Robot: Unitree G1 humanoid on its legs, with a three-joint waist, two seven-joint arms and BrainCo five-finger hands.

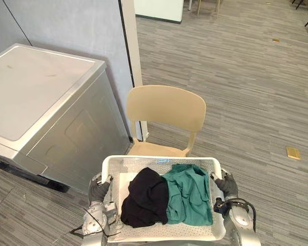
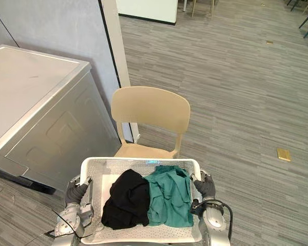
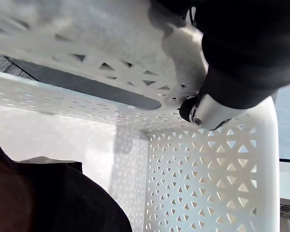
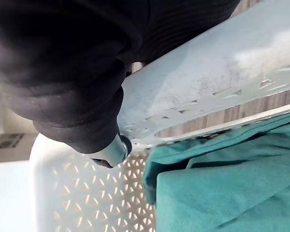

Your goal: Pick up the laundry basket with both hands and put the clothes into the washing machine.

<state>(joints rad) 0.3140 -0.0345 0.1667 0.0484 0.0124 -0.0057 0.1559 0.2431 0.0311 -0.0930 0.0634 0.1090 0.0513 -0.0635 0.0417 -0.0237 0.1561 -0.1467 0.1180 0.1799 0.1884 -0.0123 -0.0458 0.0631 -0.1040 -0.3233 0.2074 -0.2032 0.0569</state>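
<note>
One white laundry basket (image 1: 159, 160), lower centre, holds a black garment (image 1: 143, 200) and a green garment (image 1: 190, 195); left hand (image 1: 98, 190) and right hand (image 1: 227, 184) curl round its side rims.

The left arm (image 1: 94, 221) and right arm (image 1: 243, 225) are rounded silver-grey shells. A dark ribbed cover wraps the back and wrist of the left hand (image 1: 98, 190) and right hand (image 1: 227, 183). The fingers (image 3: 213, 108) are silver with dark tips.

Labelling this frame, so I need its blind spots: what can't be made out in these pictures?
Washing machine: left part cut off by the eye views' left edge.
Chair seat: eye views, mostly behind the laundry basket.
Basket floor: under the black garment and green garment.
</note>
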